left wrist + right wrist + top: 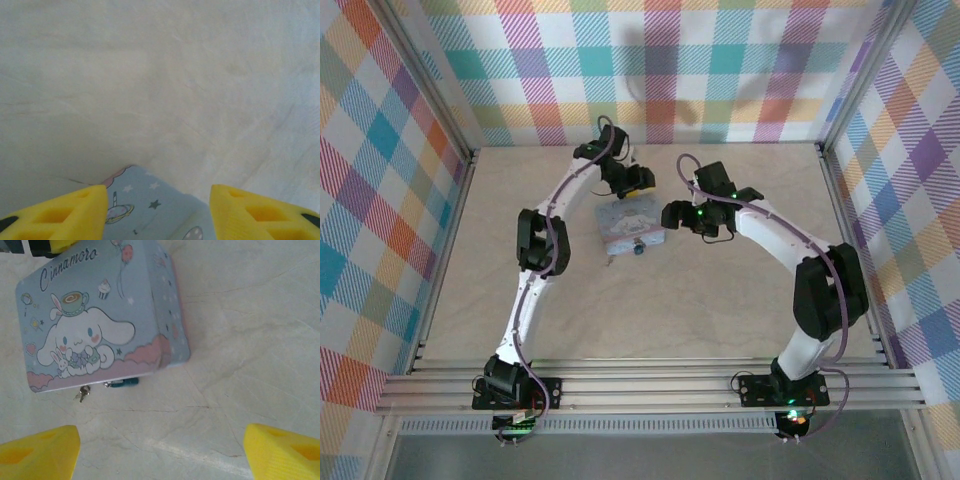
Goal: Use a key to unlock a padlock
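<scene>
A pale blue-grey tin box (pixel 630 222) with a cartoon print (pixel 85 335) lies flat on the table. A small dark teal padlock (pixel 122 383) hangs at its near edge (pixel 636 249). The tiny metal key (pixel 83 392) lies on the table beside the padlock (pixel 610 262). My left gripper (pixel 638 181) hovers at the box's far edge, open, its yellow fingers (pixel 75 210) spread over a corner of the box (pixel 150 205). My right gripper (pixel 673 215) is just right of the box, open (pixel 160 450), with bare table between its fingers.
The table (pixel 720 300) is a beige marbled surface fenced by aluminium rails (pixel 650 385) and checked walls. A yellow tip of the left gripper (pixel 65 244) pokes in behind the box in the right wrist view. Open table lies near and right of the box.
</scene>
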Motion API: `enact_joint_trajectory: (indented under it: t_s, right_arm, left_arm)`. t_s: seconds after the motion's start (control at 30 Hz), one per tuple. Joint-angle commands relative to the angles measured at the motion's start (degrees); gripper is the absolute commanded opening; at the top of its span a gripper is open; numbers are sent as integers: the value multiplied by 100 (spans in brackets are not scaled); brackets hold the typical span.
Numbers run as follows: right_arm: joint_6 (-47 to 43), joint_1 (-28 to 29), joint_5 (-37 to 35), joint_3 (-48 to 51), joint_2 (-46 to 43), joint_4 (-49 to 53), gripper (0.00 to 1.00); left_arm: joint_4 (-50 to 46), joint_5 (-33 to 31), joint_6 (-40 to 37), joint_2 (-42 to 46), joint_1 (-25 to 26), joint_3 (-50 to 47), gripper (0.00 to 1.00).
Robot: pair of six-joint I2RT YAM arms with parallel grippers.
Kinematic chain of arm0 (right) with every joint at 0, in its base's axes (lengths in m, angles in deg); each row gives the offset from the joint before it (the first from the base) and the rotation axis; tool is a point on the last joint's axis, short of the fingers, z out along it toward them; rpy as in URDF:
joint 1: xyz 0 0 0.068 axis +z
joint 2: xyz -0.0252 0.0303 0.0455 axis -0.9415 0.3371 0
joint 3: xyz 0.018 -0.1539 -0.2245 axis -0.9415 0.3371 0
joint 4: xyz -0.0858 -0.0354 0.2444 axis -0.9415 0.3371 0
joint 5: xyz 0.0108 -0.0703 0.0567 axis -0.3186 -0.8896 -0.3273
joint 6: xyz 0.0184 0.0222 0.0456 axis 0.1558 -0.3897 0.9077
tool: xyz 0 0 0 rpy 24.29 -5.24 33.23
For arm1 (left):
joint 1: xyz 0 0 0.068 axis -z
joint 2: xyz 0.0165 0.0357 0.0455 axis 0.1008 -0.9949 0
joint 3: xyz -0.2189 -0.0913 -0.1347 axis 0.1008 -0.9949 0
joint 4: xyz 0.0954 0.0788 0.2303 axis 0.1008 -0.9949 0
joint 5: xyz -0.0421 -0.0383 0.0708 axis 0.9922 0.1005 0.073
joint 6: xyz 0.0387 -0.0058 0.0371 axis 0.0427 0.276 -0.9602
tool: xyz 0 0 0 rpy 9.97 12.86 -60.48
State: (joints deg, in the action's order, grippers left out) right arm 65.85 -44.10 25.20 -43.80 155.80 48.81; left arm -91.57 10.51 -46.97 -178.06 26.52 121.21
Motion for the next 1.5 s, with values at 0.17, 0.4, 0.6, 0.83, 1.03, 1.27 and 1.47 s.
enact_joint_trajectory:
  t_s: [0.17,0.4,0.6,0.83,1.03,1.27,1.47]
  right_arm:
    - [-35,-163,587,-663,628,214,84]
    - [-55,-189,850,-1216,1378,258,80]
    - [-11,-197,992,-1520,1910,287,77]
    - [-64,-194,1036,-1730,2130,316,64]
    - [-47,-356,1054,-1793,2157,394,59]
    - [77,-440,951,-1546,1931,296,63]
    - [130,-443,663,-1397,1530,368,76]
  left_arm:
    - [77,-525,55,1934,-654,-1376,62]
    - [1222,164,371,3464,-1237,-4540,62]
    - [2297,863,957,3930,-1068,-6329,58]
    - [2688,923,1229,3537,-464,-6263,51]
    - [2575,791,1217,2889,-324,-5369,49]
    - [2171,767,1033,2212,-272,-4246,51]
    - [1404,96,417,2478,-291,-3967,58]
